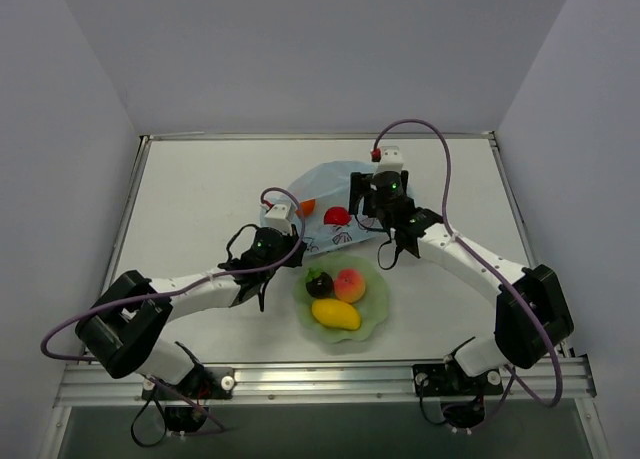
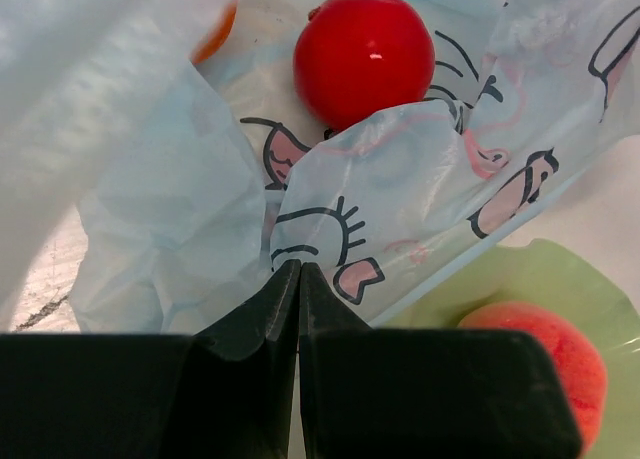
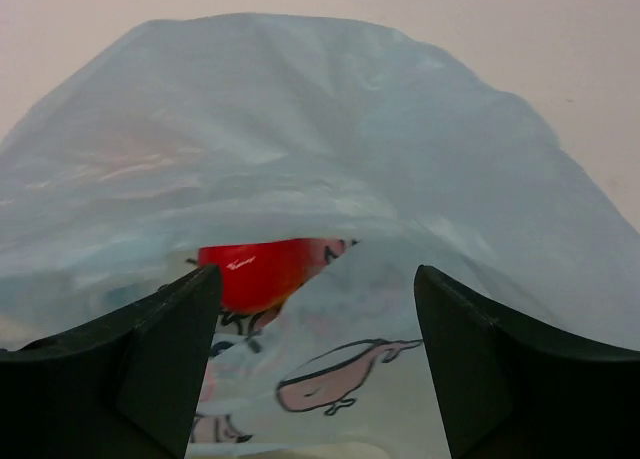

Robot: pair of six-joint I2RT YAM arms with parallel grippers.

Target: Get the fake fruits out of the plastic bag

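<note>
Plastic bag, two fruits inside; three in bowl

Place: this is looking like a robotics lab cell.
Enclosure: plain pale walls are boxing in a white bench.
Rig: two robot arms are sitting along an aluminium rail, with purple cables looping loose.
Props: fake fruits are lying out as staged items.

Crinkly light-blue plastic bag, open mouth, red fruit inside
</note>
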